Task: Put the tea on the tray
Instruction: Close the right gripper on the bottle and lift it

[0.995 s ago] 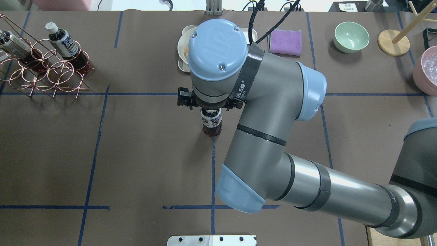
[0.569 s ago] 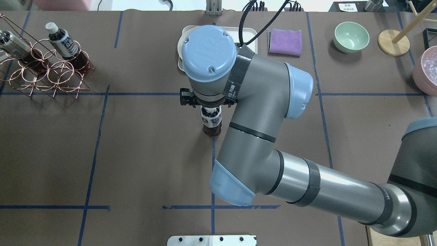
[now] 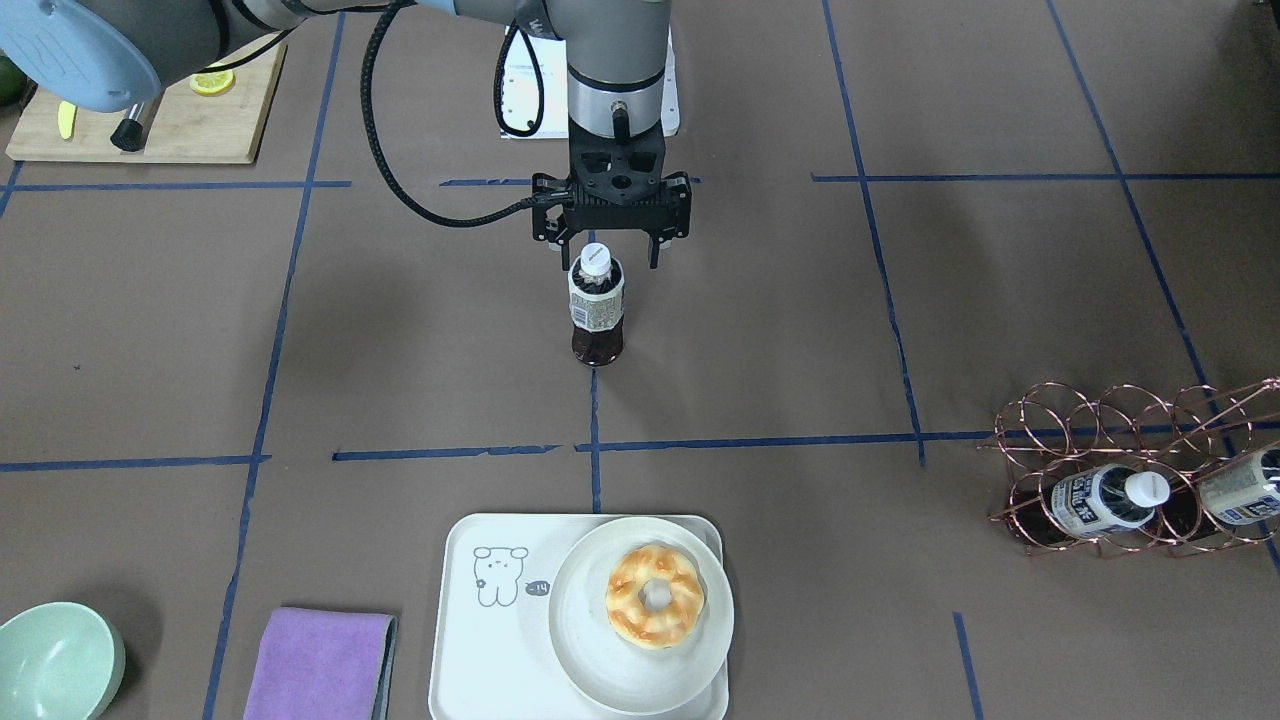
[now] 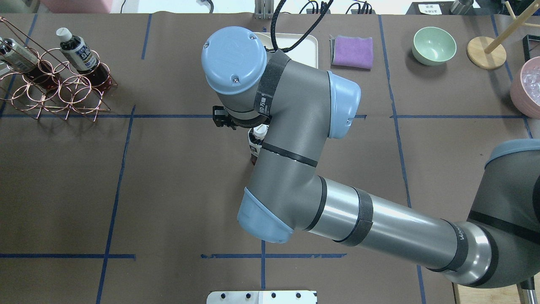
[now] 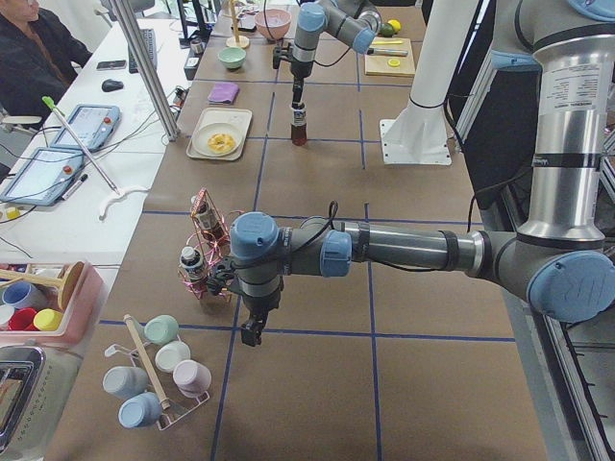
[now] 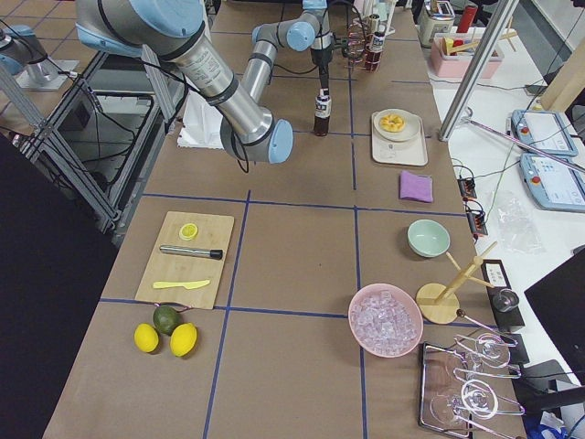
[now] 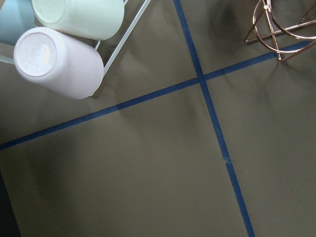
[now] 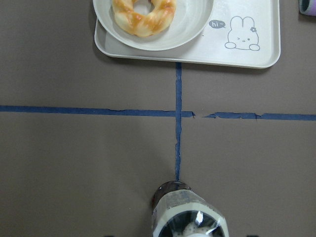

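Brown-papered table [image 3: 900, 300]: I logged 1 tea bottle [image 3: 596, 312] upright, right gripper [image 3: 608, 264] spread at its cap; left gripper [image 5: 252, 332] open.

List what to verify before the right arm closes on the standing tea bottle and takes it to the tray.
1. Tea bottle upright on the table: ok.
2. Right claw open, straddling the cap: ok.
3. Fingers low enough to grip the body: cannot tell; they look level with the cap.
4. Free spot on the tray: ok, rabbit-drawing side bare; the plate with the doughnut fills the other side.
5. Path from bottle to tray: ok, only bare table and blue tape.
6. Left claw out of the way: ok, far down the table.
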Action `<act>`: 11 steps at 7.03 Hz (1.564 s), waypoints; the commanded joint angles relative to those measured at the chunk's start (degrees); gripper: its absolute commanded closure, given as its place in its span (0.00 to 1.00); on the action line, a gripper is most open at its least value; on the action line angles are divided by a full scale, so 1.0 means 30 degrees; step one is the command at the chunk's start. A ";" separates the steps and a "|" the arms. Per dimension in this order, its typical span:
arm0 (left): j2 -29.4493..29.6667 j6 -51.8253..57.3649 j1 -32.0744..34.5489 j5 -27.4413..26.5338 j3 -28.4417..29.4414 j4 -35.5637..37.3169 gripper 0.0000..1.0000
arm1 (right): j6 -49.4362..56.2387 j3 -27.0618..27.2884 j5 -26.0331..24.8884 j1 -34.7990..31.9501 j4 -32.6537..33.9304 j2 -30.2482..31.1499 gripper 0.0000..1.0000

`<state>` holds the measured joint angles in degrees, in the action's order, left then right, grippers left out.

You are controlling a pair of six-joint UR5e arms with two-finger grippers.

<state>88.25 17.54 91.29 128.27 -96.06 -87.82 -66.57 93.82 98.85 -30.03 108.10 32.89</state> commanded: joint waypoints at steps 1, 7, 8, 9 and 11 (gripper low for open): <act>-0.0001 0.0013 0.0011 0.0046 0.0000 -0.0112 0.00 | 0.0188 0.0102 0.0155 -0.0040 0.0032 0.0342 0.11; 0.0028 -0.0016 0.0245 0.0281 -0.0116 -0.0113 0.00 | 0.0160 0.0834 0.0185 -0.0040 0.0179 0.0783 0.66; 0.0028 -0.0016 0.0245 0.0281 -0.0117 -0.0083 0.00 | 0.0160 0.1270 0.0156 -0.0040 0.0208 0.1074 0.95; 0.0028 -0.0016 0.0303 0.0281 -0.0262 0.0004 0.00 | 0.0160 0.1855 0.0214 -0.0127 0.0208 0.1367 1.00; 0.0058 -0.0016 0.0449 0.0310 -0.0351 0.0034 0.00 | 0.0218 0.1978 0.1850 -0.2052 0.0092 0.1253 1.00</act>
<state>88.39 17.49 92.38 129.17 -96.92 -87.77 -66.05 99.44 102.20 -33.12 108.63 36.70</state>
